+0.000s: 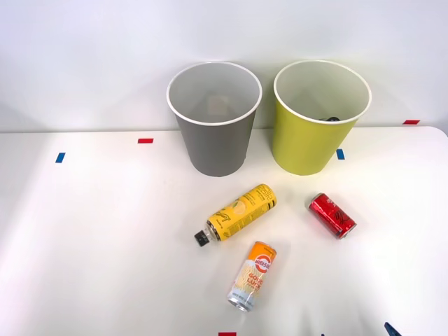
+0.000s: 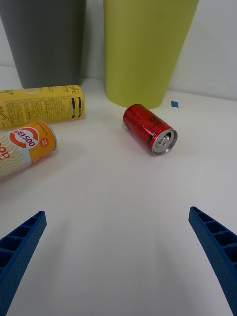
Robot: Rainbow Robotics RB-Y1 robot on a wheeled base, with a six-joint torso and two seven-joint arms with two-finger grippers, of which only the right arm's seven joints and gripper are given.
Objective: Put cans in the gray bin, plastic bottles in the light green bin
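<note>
White table (image 1: 84,238) spreading across the front view, small blue and red tape marks sitting along its back edge. Leftmost of the two bins, the round tapered gray wastebasket with white rim (image 1: 213,119) is standing upright at the back of the table, white inside showing. Just in front of it, the yellow-labelled plastic bottle with small black cap (image 1: 238,213) is lying on its side, cap pointing toward the robot and to the left. Nearer the robot, the tall slim orange-and-cream metal can (image 1: 253,276) is lying on its side close beside the bottle, not touching it. Right of the gray bin, close but apart, the round yellow-green wastebasket with white rim (image 1: 318,119) is standing upright, something dark lying inside at the rim's near edge. In front of it, the short red metal can with silver top (image 1: 333,215) is lying on its side. Right gripper (image 2: 118,256) is hovering released, blue ribbed fingers (image 2: 219,247) spread wide, holding nothing, the red can lying ahead of them on the table.
</note>
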